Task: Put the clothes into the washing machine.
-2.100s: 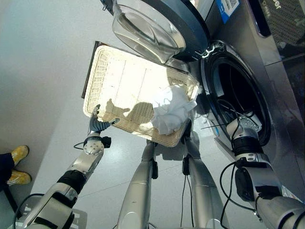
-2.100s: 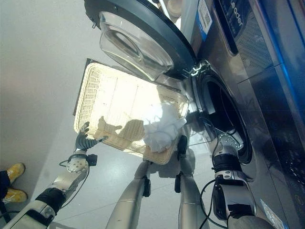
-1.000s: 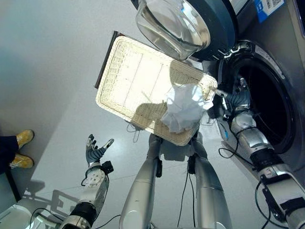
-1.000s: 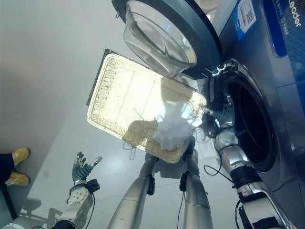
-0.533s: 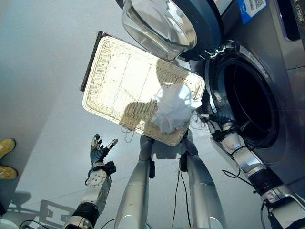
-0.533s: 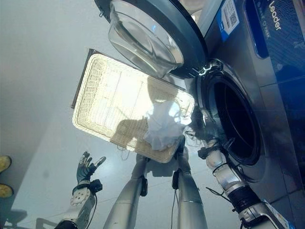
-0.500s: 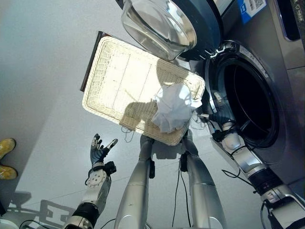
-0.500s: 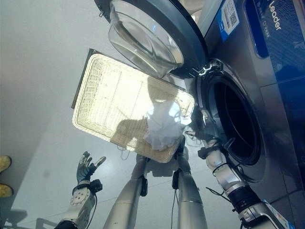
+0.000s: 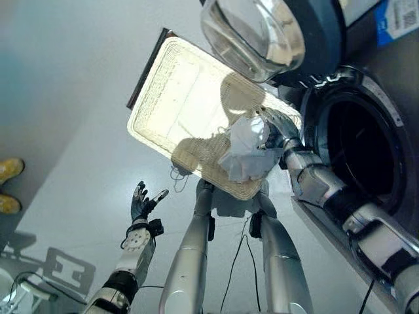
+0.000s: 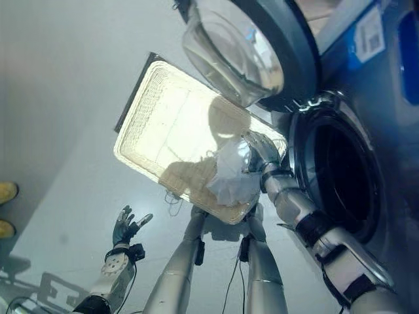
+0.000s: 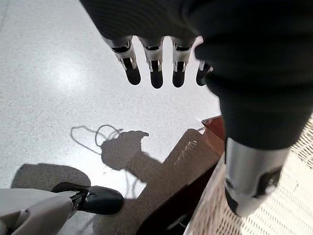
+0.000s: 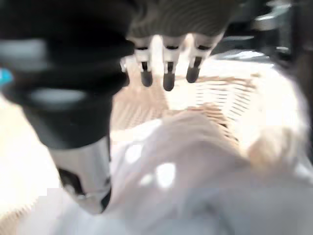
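A pale wicker basket (image 9: 190, 111) is seen lying on the grey floor (image 9: 65, 98) in the upper middle of the left eye view, with a crumpled white garment (image 9: 245, 154) bunched at its lower right corner, next to the washing machine (image 9: 386, 91). The machine's drum opening (image 9: 357, 147) is seen at the right edge, dark inside, and its round glass door (image 9: 262, 33) is swung open above the basket at the top of the frame. The right hand (image 9: 278, 127) is placed over the garment's upper right side; in the right wrist view its fingers (image 12: 168, 73) are held straight and apart above the cloth, and contact with it cannot be told for sure. The left hand (image 9: 142, 206) is held low in the lower left of the frame, above bare floor and well apart from the basket, its fingers (image 11: 156, 68) spread and nothing held.
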